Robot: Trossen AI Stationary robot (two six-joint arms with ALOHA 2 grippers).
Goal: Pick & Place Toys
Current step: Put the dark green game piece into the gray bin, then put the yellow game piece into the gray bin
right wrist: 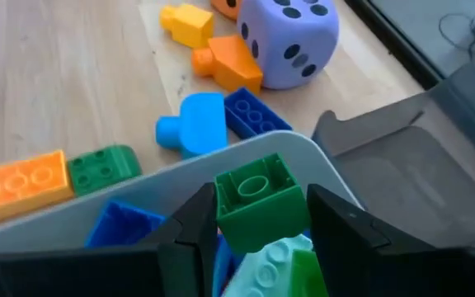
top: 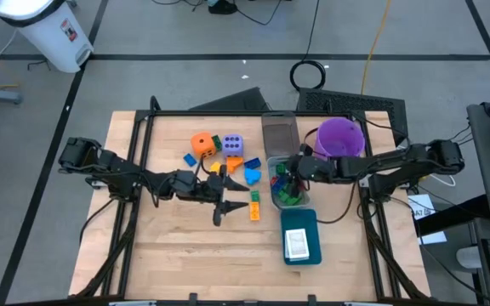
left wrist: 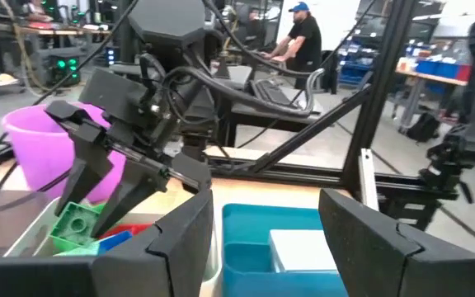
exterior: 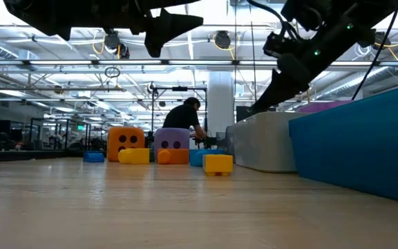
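Observation:
Loose toys lie on the wooden table: an orange die (top: 201, 143), a lavender die (top: 233, 144), a blue block (top: 253, 176) and an orange block (top: 254, 209). My right gripper (right wrist: 258, 216) reaches in from the table's right and is shut on a green block (right wrist: 258, 198). It hovers over a pale bin (top: 289, 197) that holds blue, green and mint blocks. My left gripper (top: 226, 204) hangs above the table's middle, pointing toward the bin. It is open, with nothing between its fingers (left wrist: 180, 239). My right gripper pinches the green block by two opposite side walls (right wrist: 228, 210) between its two fingers. The fingers slant downward from the table's right side. The block is lifted clear above the bin's contents, its hollow underside turned toward the wrist.
A teal tray (top: 303, 223) with a white card (top: 297, 245) lies just near of the bin. A purple bucket (top: 340, 136) and a grey container (top: 279, 132) stand at the far side. Bare wood stretches along the table's near left part. A person (exterior: 185, 117) stands in the room beyond.

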